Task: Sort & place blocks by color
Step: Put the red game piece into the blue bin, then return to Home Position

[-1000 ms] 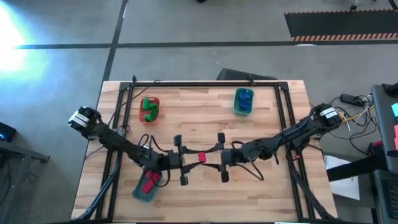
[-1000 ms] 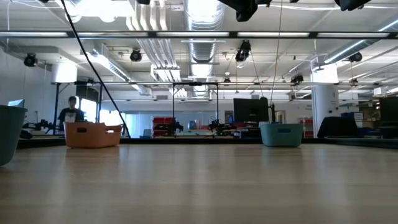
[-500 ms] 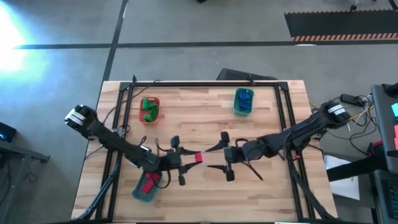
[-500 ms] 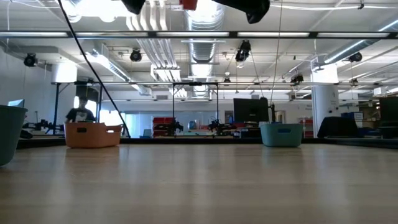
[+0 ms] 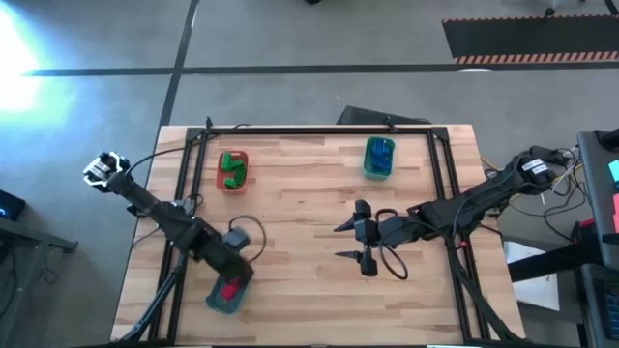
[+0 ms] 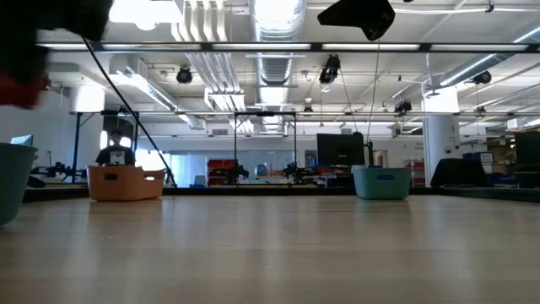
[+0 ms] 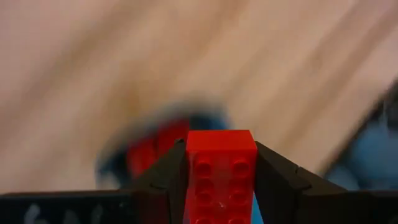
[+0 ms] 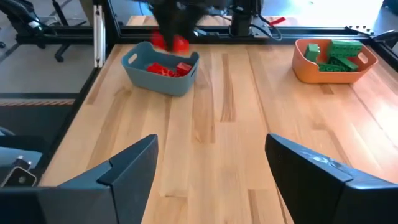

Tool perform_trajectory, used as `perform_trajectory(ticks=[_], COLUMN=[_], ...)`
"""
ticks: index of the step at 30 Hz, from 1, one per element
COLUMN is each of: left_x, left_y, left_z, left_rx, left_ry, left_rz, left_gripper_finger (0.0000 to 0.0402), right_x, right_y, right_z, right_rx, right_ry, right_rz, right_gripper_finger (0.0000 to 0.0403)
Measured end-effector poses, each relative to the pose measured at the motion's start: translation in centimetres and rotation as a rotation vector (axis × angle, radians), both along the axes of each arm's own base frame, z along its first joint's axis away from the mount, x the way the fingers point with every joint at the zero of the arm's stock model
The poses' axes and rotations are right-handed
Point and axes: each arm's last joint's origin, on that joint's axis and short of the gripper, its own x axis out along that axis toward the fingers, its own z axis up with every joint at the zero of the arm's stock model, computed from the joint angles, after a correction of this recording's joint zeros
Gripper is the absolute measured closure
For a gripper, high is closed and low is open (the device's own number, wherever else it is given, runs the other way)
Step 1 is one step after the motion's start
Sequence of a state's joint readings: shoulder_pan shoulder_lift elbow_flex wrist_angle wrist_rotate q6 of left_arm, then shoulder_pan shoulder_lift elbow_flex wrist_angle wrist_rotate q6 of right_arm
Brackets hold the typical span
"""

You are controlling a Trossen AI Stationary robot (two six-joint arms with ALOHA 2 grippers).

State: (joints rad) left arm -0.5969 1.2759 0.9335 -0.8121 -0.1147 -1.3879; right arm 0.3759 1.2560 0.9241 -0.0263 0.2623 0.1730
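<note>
A red studded brick [image 7: 221,177] sits between the fingers of my left gripper [image 7: 221,148]. That gripper hangs over the teal tray [image 5: 219,302] near the table's near-left corner, where other red bricks [image 5: 229,289] lie. The right wrist view shows the left gripper [image 8: 174,22] and the red brick [image 8: 171,42] just above that teal tray [image 8: 134,62]. My right gripper [image 5: 344,241] is open over the bare middle of the table and touches nothing. Green bricks [image 5: 232,169] lie in the orange tray [image 5: 221,184], and blue bricks [image 5: 379,153] lie in a second teal tray [image 5: 368,169]. My left gripper pinches the red brick by its two long sides [image 7: 191,180], one finger [image 7: 165,180] on each. The studded face points back at the wrist camera. The fingers come from above, pointing down. The brick is lifted clear, above the tray of red bricks.
The three trays stand at the far left, far right and near left of the wooden table. A black frame [image 5: 319,130] runs along the table's far edge and down both sides. Bare wood lies between the trays. A person [image 6: 112,155] stands far off in the room.
My left gripper has carried the red brick from the table's middle toward the near-left corner and now hangs over the teal tray of red bricks. My right gripper, which stood opposite it at the brick, has barely moved and has opened wider.
</note>
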Motion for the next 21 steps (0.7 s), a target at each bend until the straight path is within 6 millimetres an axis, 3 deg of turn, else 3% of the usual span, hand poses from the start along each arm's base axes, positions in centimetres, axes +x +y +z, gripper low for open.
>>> perform_trajectory(ticks=[3,8,15,21], left_x=[-1.5,-1.7,-1.2,-1.2], left_y=[-0.9,-1.2,-1.7,-1.8], left_z=[0.0,-1.4,-3.1,-2.8], left_rx=[-0.121,-0.084,-0.034,-0.062], left_ry=[0.168,0.215,0.282,0.289], left_rz=[0.018,0.031,0.014,-0.014], left_gripper_finger=[0.0279,0.0276,0.0193,0.0179], right_x=[0.1,0.2,0.2,0.2], right_y=[0.0,0.0,0.0,0.0], right_z=[-0.3,-0.2,-0.2,-0.2], right_rx=[-0.004,-0.009,-0.008,-0.016], right_ry=[0.01,0.007,0.006,0.006], right_rz=[-0.001,0.002,0.002,0.005], right_gripper_finger=[0.0122,0.0123,0.012,0.0128])
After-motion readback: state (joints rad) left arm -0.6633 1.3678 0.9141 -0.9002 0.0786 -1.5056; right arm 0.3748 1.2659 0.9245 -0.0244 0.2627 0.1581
